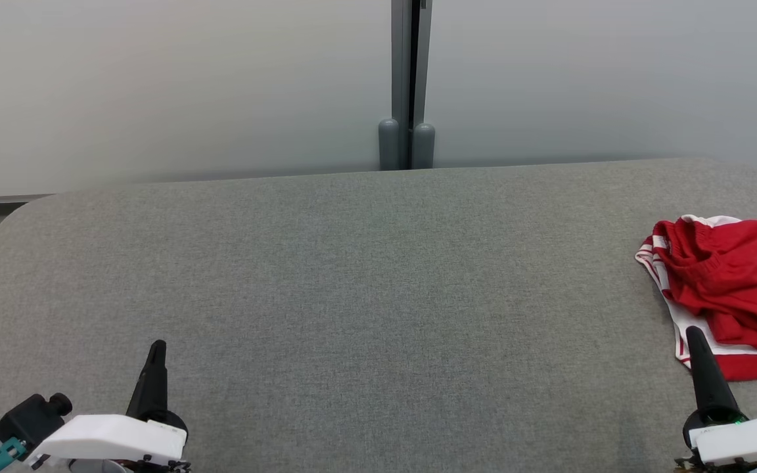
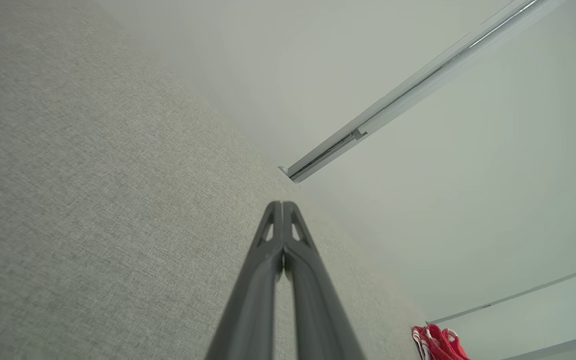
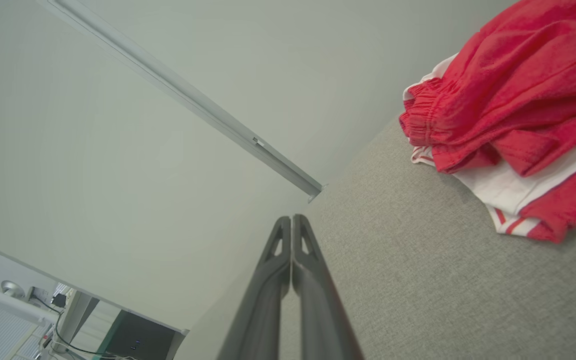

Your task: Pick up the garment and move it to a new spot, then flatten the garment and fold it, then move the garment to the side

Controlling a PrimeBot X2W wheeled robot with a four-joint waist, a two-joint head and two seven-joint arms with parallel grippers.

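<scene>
A crumpled red garment with white panels and red stripes (image 1: 733,289) lies at the far right of the grey fabric table (image 1: 365,276), partly cut off by the head view's edge. It also appears in the right wrist view (image 3: 513,105) and, small, in the left wrist view (image 2: 438,342). My right gripper (image 1: 692,332) is shut and empty, its tip just at the garment's near white edge. My left gripper (image 1: 158,345) is shut and empty at the lower left, far from the garment. The tips press together in both wrist views (image 2: 281,205) (image 3: 292,218).
A pale wall with a grey vertical post (image 1: 408,85) stands behind the table's far edge. The table's rounded corners fall away at the far left and far right. A desk with cables and equipment (image 3: 43,310) shows in the right wrist view.
</scene>
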